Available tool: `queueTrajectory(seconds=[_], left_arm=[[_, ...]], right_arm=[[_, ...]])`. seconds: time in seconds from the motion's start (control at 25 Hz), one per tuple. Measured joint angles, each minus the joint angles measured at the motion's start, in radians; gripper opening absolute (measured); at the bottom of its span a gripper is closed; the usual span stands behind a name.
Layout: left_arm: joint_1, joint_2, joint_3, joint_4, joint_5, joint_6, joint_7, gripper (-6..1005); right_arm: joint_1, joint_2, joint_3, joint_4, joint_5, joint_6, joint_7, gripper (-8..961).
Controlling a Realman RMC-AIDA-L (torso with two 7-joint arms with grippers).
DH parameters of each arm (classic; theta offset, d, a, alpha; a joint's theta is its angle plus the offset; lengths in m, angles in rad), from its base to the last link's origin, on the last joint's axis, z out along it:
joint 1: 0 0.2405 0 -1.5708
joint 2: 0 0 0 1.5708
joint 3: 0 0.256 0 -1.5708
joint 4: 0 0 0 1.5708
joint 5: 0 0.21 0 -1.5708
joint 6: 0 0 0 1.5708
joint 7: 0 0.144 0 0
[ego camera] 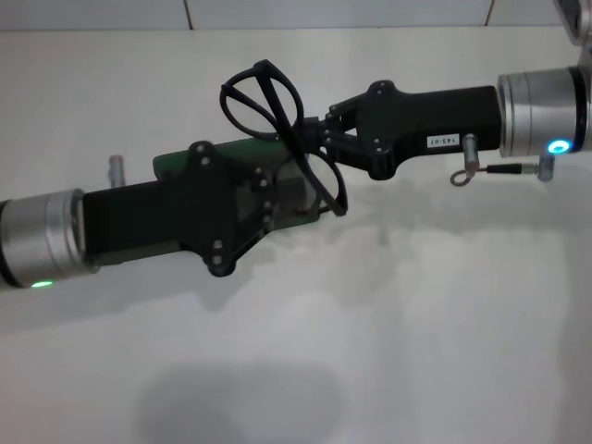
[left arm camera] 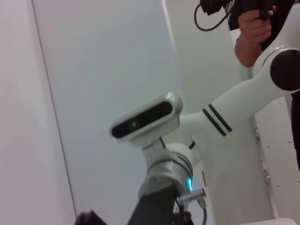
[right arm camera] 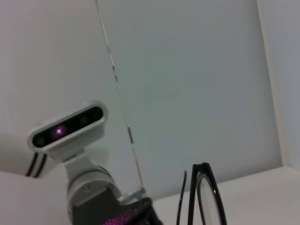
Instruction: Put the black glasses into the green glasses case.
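In the head view my right gripper [ego camera: 313, 139] reaches in from the right and is shut on the black glasses [ego camera: 264, 97]. It holds them in the air with the lenses tilted up and one temple arm hanging down over the green glasses case [ego camera: 174, 165]. The case lies on the white table [ego camera: 388, 351]. My left gripper [ego camera: 268, 199] comes from the left and lies over the case, hiding most of it. The glasses also show edge-on in the right wrist view [right arm camera: 202, 197].
The left wrist view shows my right wrist with its camera [left arm camera: 146, 117], my white arm [left arm camera: 243, 103] and a person's hand [left arm camera: 253, 33] behind. The right wrist view shows my left wrist camera [right arm camera: 65, 126]. A white wall edges the table's far side [ego camera: 277, 14].
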Motion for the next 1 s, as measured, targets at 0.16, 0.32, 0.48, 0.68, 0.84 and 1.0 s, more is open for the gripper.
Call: queueTrajectory(seconds=[0.16, 0.32, 0.48, 0.68, 0.84, 1.0], left_arm=[[0.032, 0.018, 0.0, -0.011, 0.029, -0.033, -0.044, 36], [0.085, 0.03, 0.0, -0.015, 0.057, -0.124, -0.081, 37], [0.137, 0.041, 0.0, -0.015, 0.063, -0.251, -0.093, 38], [0.17, 0.038, -0.056, -0.016, 0.067, -0.324, -0.092, 38], [0.204, 0.039, -0.079, -0.016, 0.07, -0.33, -0.094, 39], [0.236, 0.041, -0.079, -0.016, 0.07, -0.342, -0.094, 39]], right_arm=[[-0.005, -0.003, -0.016, -0.061, -0.038, 0.037, 0.0, 48], [0.001, -0.001, -0.028, -0.115, -0.121, 0.061, 0.003, 49], [0.006, 0.001, -0.1, -0.167, -0.147, 0.107, 0.011, 48], [0.017, 0.0, -0.225, -0.241, -0.159, 0.19, 0.015, 48], [0.042, 0.005, -0.31, -0.287, -0.219, 0.261, 0.036, 48], [0.046, 0.007, -0.424, -0.326, -0.262, 0.364, 0.056, 48]])
